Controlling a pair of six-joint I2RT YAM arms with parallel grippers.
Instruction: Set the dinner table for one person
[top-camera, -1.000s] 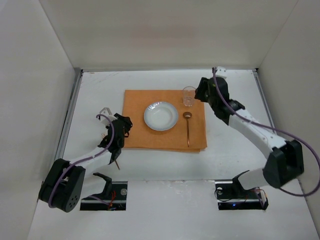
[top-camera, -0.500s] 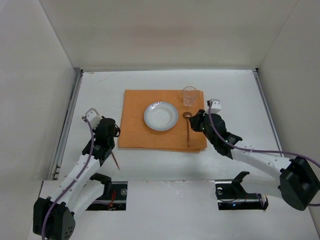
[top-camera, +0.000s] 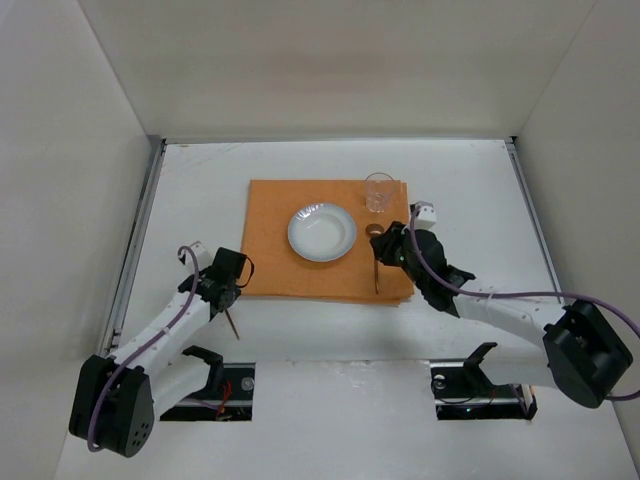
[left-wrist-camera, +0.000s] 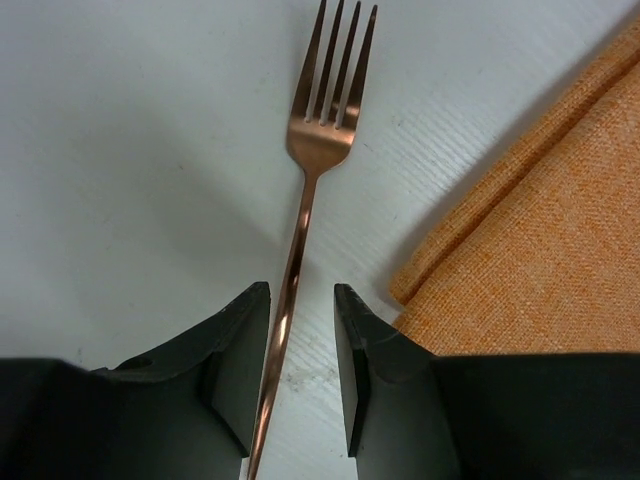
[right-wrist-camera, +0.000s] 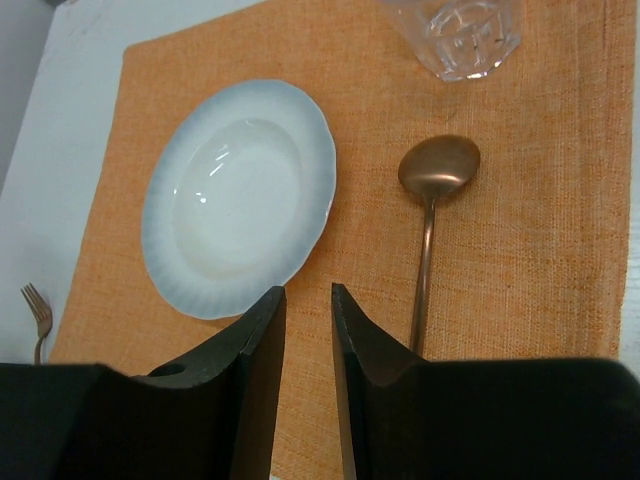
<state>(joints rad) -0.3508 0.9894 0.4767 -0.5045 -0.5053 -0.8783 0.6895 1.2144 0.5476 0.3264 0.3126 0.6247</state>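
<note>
On the dinner table (top-camera: 470, 180) lies an orange mat (top-camera: 270, 215) with a white plate (top-camera: 322, 231), a clear glass (top-camera: 379, 192) and a copper spoon (top-camera: 376, 262) on it. A copper fork (top-camera: 233, 325) lies on the table off the mat's near left corner. My left gripper (top-camera: 228, 290) hangs low over the fork. In the left wrist view the fork (left-wrist-camera: 320, 130) runs between the jaws, close to the left finger; my left gripper (left-wrist-camera: 300, 300) is open around its handle. My right gripper (right-wrist-camera: 308, 300) hovers over the mat between the plate (right-wrist-camera: 240, 195) and the spoon (right-wrist-camera: 430, 215), narrowly open and empty.
White walls enclose the table on three sides, and metal strips (top-camera: 140, 230) run along its left and right edges. Both arm bases (top-camera: 480, 385) sit at the near edge. The mat's folded corner (left-wrist-camera: 520, 230) lies just right of the left gripper.
My right arm came down from beside the glass to low over the mat by the spoon. My left arm shifted around above the fork, which has stayed in place.
</note>
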